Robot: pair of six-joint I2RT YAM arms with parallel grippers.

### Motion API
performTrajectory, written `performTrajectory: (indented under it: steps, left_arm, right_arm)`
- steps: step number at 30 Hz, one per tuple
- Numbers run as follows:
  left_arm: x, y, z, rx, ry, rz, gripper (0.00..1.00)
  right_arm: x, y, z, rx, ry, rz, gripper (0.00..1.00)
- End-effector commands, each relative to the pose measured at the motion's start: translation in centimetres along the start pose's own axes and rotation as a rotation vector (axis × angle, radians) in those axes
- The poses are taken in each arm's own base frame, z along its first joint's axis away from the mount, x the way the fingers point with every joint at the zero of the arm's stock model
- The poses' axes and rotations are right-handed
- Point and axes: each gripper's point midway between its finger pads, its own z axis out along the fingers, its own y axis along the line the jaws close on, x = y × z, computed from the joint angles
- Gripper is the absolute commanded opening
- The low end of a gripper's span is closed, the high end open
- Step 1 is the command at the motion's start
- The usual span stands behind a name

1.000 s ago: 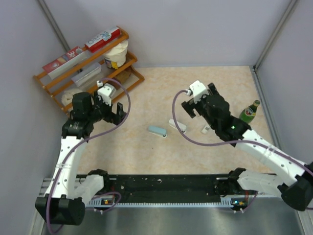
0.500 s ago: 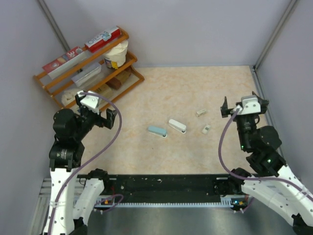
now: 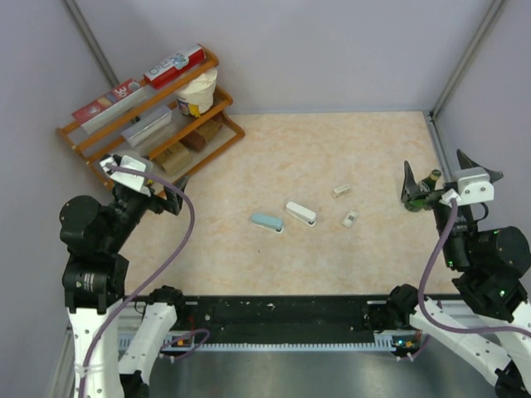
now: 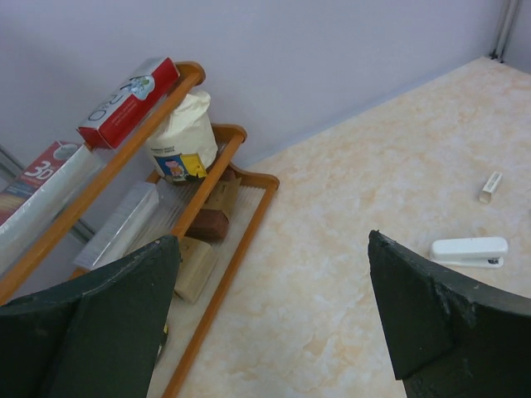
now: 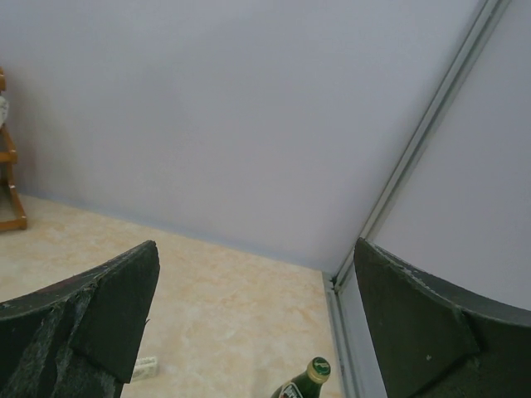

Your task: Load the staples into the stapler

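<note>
A white stapler (image 3: 301,213) and a light blue stapler (image 3: 267,221) lie side by side mid-table. Two tiny whitish staple pieces lie to their right, one farther (image 3: 342,190) and one nearer (image 3: 349,219). My left gripper (image 3: 153,199) is open and empty, raised at the left near the rack, far from the staplers. My right gripper (image 3: 436,178) is open and empty, raised at the right edge above the bottle. The left wrist view shows its open gripper (image 4: 272,240), the white stapler (image 4: 469,249) and one staple piece (image 4: 490,186). The right wrist view shows its open gripper (image 5: 255,245) and a staple piece (image 5: 145,367).
A wooden rack (image 3: 149,116) with boxes, a cup and blocks stands at the back left; it also shows in the left wrist view (image 4: 199,215). A green bottle (image 3: 425,192) stands by the right wall, also seen in the right wrist view (image 5: 303,383). Grey walls enclose the table.
Both arms have pulled back from the middle toward their own sides and risen. The right gripper, earlier over the white stapler, is now by the bottle. Staplers and staples have not moved.
</note>
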Motion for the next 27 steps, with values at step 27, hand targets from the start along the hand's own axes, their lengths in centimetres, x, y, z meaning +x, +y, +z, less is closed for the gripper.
performTrajectory:
  steps: [27]
  left_arm:
    - [0.7,-0.3,1.1,0.055,-0.018,-0.052,0.99]
  right_arm:
    - [-0.4,1.1,-0.9,-0.008,-0.16,0.18,0.99]
